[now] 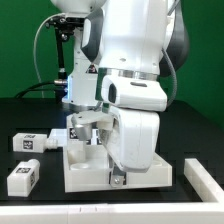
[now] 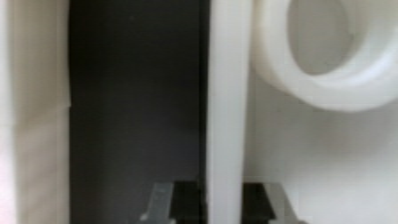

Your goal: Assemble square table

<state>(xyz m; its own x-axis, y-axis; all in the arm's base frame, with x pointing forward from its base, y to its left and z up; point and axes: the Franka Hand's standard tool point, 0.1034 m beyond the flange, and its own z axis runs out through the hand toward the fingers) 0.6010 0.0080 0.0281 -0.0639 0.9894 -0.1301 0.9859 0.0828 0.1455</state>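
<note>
The square table top (image 1: 84, 170) lies white near the table's front, partly hidden by the arm's bulky wrist. My gripper (image 1: 92, 133) reaches down onto its near side. In the wrist view a thin white edge of the top (image 2: 222, 90) runs straight between the two dark fingertips (image 2: 180, 203), and my gripper (image 2: 222, 205) is shut on that edge. A round corner socket (image 2: 334, 55) shows beside the edge. Two tagged white block legs (image 1: 27, 142) (image 1: 21, 178) lie loose at the exterior view's left.
The marker board (image 1: 206, 180) lies behind the white table top. The black table surface (image 1: 40, 112) stretches behind the parts. The big white arm body (image 1: 140, 110) blocks the middle of the scene.
</note>
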